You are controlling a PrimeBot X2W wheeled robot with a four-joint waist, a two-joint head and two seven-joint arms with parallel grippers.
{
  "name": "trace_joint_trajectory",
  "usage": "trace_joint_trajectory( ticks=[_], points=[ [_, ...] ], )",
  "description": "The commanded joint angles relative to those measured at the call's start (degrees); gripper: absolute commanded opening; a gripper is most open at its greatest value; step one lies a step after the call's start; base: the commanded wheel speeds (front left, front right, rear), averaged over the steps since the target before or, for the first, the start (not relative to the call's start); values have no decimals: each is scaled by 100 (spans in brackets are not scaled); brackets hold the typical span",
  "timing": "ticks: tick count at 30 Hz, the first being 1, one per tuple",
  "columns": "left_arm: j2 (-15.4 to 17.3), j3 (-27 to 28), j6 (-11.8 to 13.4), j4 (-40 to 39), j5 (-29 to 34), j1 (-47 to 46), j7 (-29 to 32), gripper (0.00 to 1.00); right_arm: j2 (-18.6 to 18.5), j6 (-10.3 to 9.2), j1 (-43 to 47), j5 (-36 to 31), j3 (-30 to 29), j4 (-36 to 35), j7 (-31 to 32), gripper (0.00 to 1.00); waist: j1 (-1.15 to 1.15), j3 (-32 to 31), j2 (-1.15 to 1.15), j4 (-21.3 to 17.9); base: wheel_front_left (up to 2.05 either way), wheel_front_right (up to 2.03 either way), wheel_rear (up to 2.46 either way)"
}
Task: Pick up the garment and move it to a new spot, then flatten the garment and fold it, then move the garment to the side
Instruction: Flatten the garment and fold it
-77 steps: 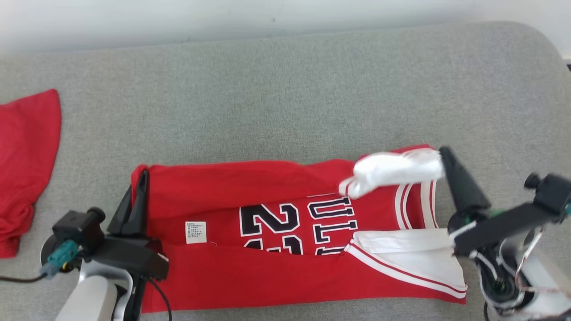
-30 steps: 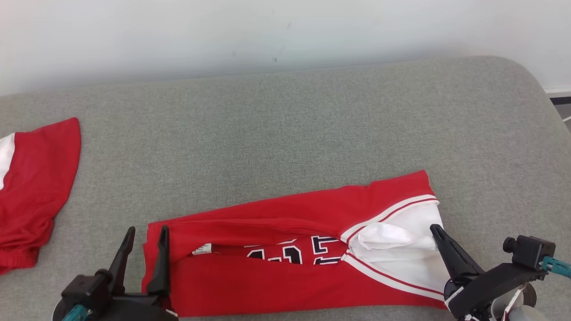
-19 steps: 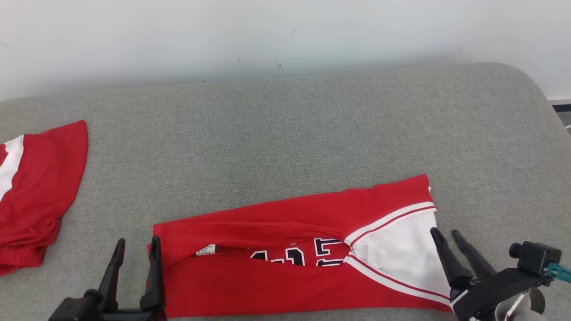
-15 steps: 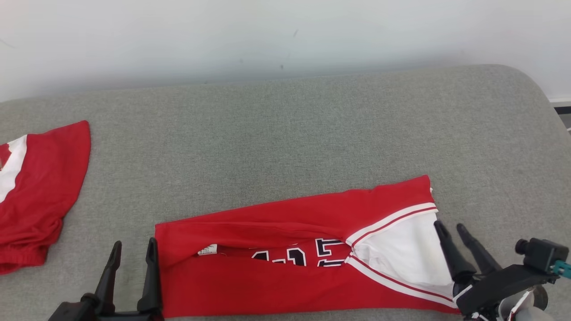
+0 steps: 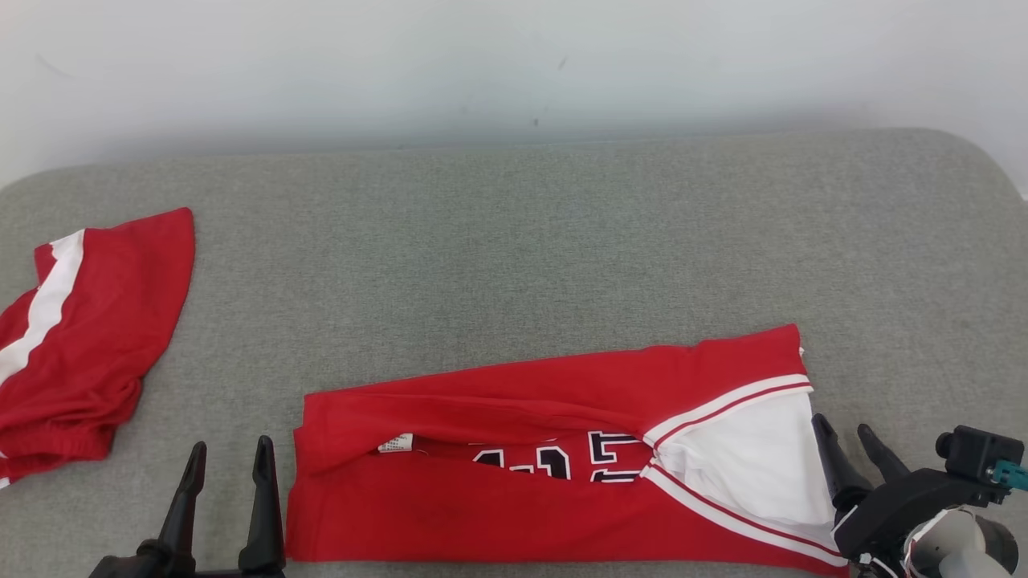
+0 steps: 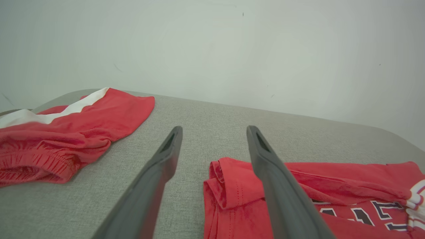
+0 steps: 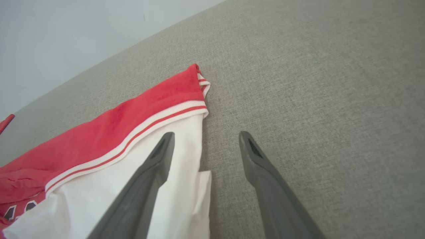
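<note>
Left gripper is wide open and holds nothing, fingers pointing up the head view over bare cushion just beside the jersey's hem end. Right gripper is also wide open and empty. In its wrist view one finger lies across the white panel at the jersey's edge and the other is over bare cushion. Contact with the cloth is hard to tell, possibly just above it.

Surroundings: grey fabric cushion with a rounded far-right corner and a pale wall behind. Red shorts with a white side stripe and a gathered waistband lie crumpled at the far left, well apart from the jersey, with bare cushion between them.

Red basketball jersey lies flat at the near edge of the cushion, between the two grippers. Its long axis runs left to right across the head view, slightly tilted, with the right end farther from the robot. The hem end points to the robot's left; the white-and-red striped trim and white panel point right. Both long sides are folded in toward the middle, leaving a narrow gap that shows dark white-outlined lettering and a small white label.
</note>
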Motion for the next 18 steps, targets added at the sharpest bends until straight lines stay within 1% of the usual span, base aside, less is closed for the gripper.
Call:
trace_joint_trajectory(
  ticks=[1, 5, 6, 9, 12, 13, 14, 15, 16, 18],
  points=[
    [-11, 31, -10, -3, 17, 85, -27, 100, 83, -4, -43, -75, -48, 114, 122, 100, 0, -2, 0, 55, 0, 0, 0],
    [-46, 44, -23, -6, 52, 94, -27, 100, 286, -4, -114, -278, -235, 433, 447, 100, 0, 21, 0, 163, 0, 0, 0],
    [-46, 44, -23, -6, 52, 94, -27, 100, 286, -4, -114, -278, -235, 433, 447, 100, 0, 21, 0, 163, 0, 0, 0],
    [-61, 58, -38, -6, 57, 74, -27, 100, 439, -4, -138, -363, -283, 578, 652, 100, 0, 59, 0, 214, 0, 0, 0],
    [-77, 69, -53, 20, 68, 45, -27, 100, 547, -4, -122, -427, -214, 644, 838, 100, 0, 80, 0, 236, 0, 0, 0],
    [-82, 66, -55, 29, 71, 32, -27, 100, 598, -3, -126, -398, -218, 628, 857, 95, 0, 83, 0, 244, 0, 0, 0],
    [-86, 62, -44, 38, 73, 24, -27, 100, 629, -2, -123, -385, -198, 614, 907, 47, 0, 82, 0, 251, 0, 0, 0],
    [-85, 61, -48, 43, 76, 17, -27, 100, 636, -2, -115, -381, -178, 595, 927, 33, 0, 79, 0, 256, 0, 0, 0],
    [-89, 61, -50, 49, 78, 13, -27, 100, 640, -2, -103, -377, -176, 579, 945, 0, 0, 74, 0, 260, 0, 0, 0],
    [-96, 68, -52, 63, 86, 18, -27, 100, 640, -2, -81, -386, -164, 550, 967, 0, 0, 63, 0, 262, 0, 0, 0]
  ],
)
